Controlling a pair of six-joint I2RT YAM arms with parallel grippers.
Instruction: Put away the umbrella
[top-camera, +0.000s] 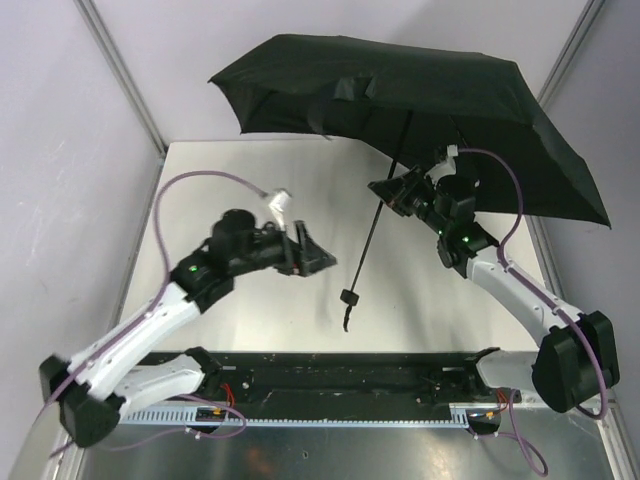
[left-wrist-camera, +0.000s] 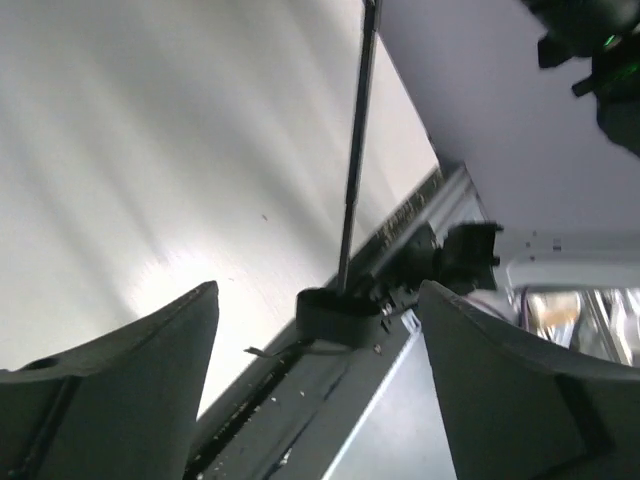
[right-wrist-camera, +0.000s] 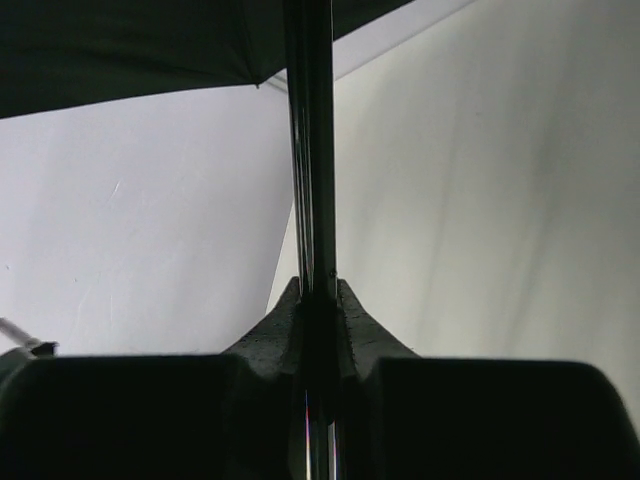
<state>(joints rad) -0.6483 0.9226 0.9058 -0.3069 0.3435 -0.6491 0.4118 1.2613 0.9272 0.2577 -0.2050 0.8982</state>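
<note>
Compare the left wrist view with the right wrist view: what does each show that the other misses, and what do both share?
Left wrist only: the open left hand and the umbrella handle ahead of it. Right wrist only: the right hand shut on the shaft, and the edge of the canopy. Both: the shaft and the white table.

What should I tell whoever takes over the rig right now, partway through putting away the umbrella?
Right gripper: jaws shut on the shaft of the umbrella, holding it tilted over the table, canopy fully open at the far side.
Left gripper: jaws open, empty, beside the lower shaft near the handle, not touching it.
Done: umbrella is grasped by the shaft.
Left: close the canopy, collapse the shaft, fasten it and stow it.
</note>
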